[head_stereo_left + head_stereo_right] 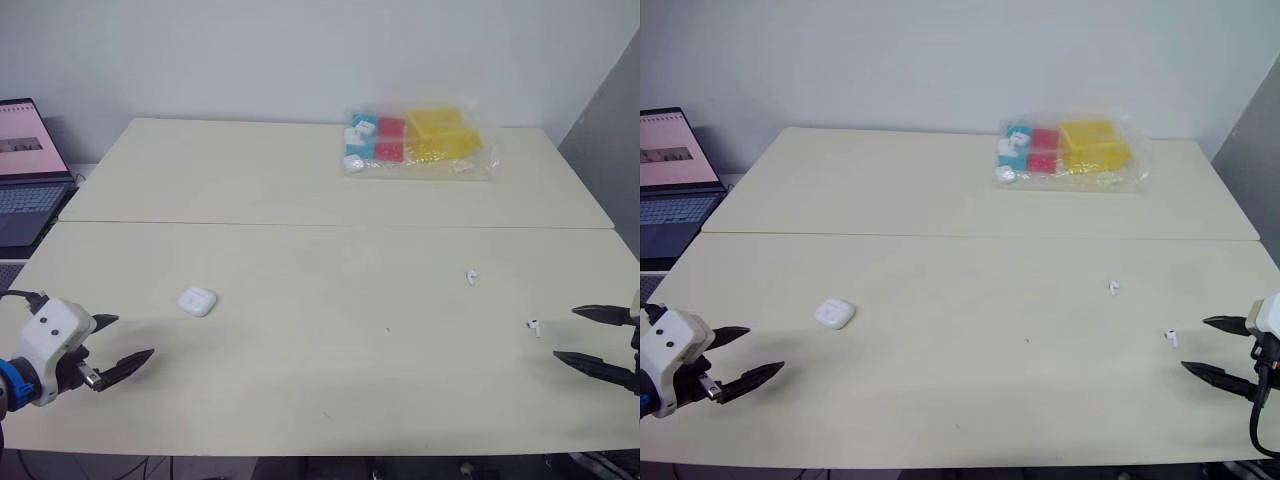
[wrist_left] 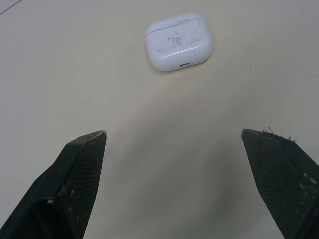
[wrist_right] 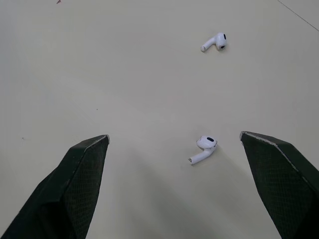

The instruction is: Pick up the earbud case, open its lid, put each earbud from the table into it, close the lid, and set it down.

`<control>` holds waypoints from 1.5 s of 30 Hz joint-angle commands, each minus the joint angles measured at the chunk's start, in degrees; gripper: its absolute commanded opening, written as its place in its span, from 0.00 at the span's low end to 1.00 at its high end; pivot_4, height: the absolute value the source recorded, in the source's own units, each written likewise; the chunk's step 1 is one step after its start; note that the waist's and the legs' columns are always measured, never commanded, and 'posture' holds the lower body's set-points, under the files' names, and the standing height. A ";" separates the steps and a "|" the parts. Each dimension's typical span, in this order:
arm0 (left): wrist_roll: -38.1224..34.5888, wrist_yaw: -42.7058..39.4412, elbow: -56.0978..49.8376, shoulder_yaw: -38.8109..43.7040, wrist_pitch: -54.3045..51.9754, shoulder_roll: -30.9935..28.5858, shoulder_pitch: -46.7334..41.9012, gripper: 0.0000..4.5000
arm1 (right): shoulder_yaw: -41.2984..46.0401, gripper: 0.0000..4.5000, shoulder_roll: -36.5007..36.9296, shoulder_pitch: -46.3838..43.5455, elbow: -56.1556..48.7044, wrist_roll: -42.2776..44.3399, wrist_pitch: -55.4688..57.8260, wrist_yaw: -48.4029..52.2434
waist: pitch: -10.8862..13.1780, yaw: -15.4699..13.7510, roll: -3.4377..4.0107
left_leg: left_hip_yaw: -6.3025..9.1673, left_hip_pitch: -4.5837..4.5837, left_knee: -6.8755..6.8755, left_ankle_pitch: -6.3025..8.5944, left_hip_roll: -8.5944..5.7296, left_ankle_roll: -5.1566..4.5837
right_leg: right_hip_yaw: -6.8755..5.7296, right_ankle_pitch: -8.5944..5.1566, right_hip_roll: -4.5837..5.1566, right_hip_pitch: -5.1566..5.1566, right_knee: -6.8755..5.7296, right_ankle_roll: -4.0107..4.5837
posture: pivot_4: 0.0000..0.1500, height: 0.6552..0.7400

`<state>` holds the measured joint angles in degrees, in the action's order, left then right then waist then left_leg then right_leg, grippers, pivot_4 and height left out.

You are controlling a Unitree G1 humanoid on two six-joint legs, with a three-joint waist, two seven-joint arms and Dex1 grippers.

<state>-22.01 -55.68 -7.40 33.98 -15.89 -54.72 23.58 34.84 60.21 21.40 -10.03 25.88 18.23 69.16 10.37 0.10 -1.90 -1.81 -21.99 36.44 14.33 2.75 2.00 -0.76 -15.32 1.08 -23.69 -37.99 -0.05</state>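
Observation:
A white earbud case (image 1: 197, 301) lies shut on the cream table (image 1: 330, 390), left of the middle. My left gripper (image 1: 128, 342) hovers open a little short of the case (image 2: 179, 41), nothing between its fingers. Two white earbuds lie on the right side: one earbud (image 1: 472, 277) farther back, the other earbud (image 1: 534, 326) nearer the front. My right gripper (image 1: 578, 335) stands open just right of the nearer earbud (image 3: 203, 150), apart from it. The farther earbud (image 3: 215, 42) lies beyond it.
A clear plastic bag (image 1: 415, 141) with yellow, red and blue items lies at the table's back right. A laptop (image 1: 27, 170) stands open off the table's left edge. A seam (image 1: 330, 226) runs across between two tabletops.

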 commanded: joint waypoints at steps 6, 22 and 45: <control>-3.78 -6.01 4.19 5.23 1.55 0.82 -0.92 1.00 | 1.93 0.98 0.17 -0.26 -0.44 -0.82 -0.08 0.66 | -0.01 0.03 -0.01 | 0.00 0.01 0.00 0.00 0.00 0.00 | -0.03 -0.01 -0.03 0.01 -0.02 0.01 | 1.00 0.87; -4.85 -9.33 0.90 3.65 -2.85 0.66 -0.25 1.00 | 5.28 0.98 1.17 2.20 -1.72 -1.40 1.92 3.97 | -0.03 0.01 -0.03 | 0.01 0.11 0.08 0.00 0.00 0.00 | -0.02 0.01 -0.02 0.14 -0.04 -0.01 | 1.00 0.87; -1.32 3.86 2.44 -10.34 -14.94 2.21 -17.06 1.00 | -20.75 0.98 -0.74 -39.92 -21.96 24.23 27.13 -8.27 | -0.05 0.07 -0.03 | 0.14 0.03 0.46 0.00 0.02 -0.02 | 0.01 0.18 -0.03 0.21 -0.15 -0.16 | 1.00 0.87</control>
<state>-24.29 -52.00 -5.43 24.69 -31.89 -52.32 7.74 15.24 59.21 -17.40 -31.41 49.00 44.69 60.89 10.32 0.17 -1.93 -1.68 -21.99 36.88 14.35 2.77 1.97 -0.75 -15.14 1.05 -23.50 -38.12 -0.20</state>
